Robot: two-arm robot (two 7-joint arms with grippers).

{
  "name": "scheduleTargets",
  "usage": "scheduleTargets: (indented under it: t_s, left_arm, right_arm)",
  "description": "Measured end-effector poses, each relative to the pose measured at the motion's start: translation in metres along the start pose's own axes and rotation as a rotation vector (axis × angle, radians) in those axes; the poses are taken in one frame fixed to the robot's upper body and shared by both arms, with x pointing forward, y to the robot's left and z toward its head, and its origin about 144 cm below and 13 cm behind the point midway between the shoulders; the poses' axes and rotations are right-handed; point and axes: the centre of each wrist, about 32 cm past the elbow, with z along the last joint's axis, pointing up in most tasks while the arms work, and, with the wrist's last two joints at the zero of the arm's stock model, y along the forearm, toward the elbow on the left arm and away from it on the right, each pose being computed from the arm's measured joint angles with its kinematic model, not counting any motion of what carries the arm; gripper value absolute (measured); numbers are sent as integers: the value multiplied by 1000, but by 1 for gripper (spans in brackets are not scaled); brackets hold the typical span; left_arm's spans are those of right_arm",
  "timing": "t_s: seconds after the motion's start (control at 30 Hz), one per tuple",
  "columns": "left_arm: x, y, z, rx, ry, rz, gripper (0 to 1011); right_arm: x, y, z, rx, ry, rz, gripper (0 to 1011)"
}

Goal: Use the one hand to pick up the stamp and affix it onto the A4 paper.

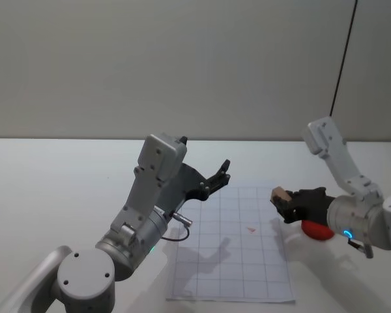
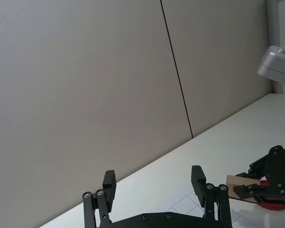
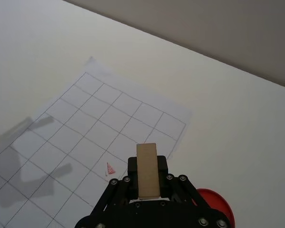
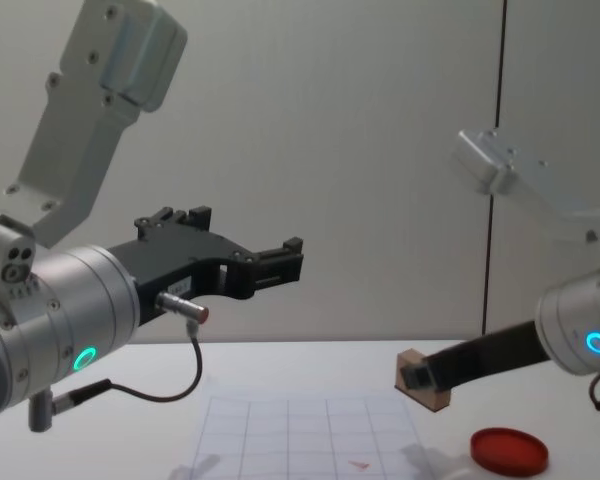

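The head camera looks down on the A4 paper [image 1: 241, 261]; the chest camera sits low, facing the far wall [image 4: 380, 150]. The right wrist camera looks closely past the stamp [image 3: 147, 171] onto that paper; the left wrist camera sees the same stamp from afar.

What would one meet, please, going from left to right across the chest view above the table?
left gripper, open → stamp, clamped in the right gripper → red ink pad
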Motion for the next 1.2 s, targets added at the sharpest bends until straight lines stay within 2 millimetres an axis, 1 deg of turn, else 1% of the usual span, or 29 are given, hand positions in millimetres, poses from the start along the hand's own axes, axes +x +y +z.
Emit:
scheduleTargets:
  t_s: [0.3, 0.63, 0.97, 1.2]
  left_arm:
    - [0, 0, 0, 0, 0, 0, 1002]
    - [0, 0, 0, 0, 0, 0, 1002]
    - [0, 0, 0, 0, 0, 0, 1002]
    - [0, 0, 0, 0, 0, 0, 1002]
  right_arm:
    - [-3, 0, -5, 8, -86, 68, 220]
    - [-10, 3, -7, 14, -144, 134, 220]
    - [-15, 10, -4, 4, -153, 182, 220]
    - [-18, 18, 1, -23, -120, 207, 220]
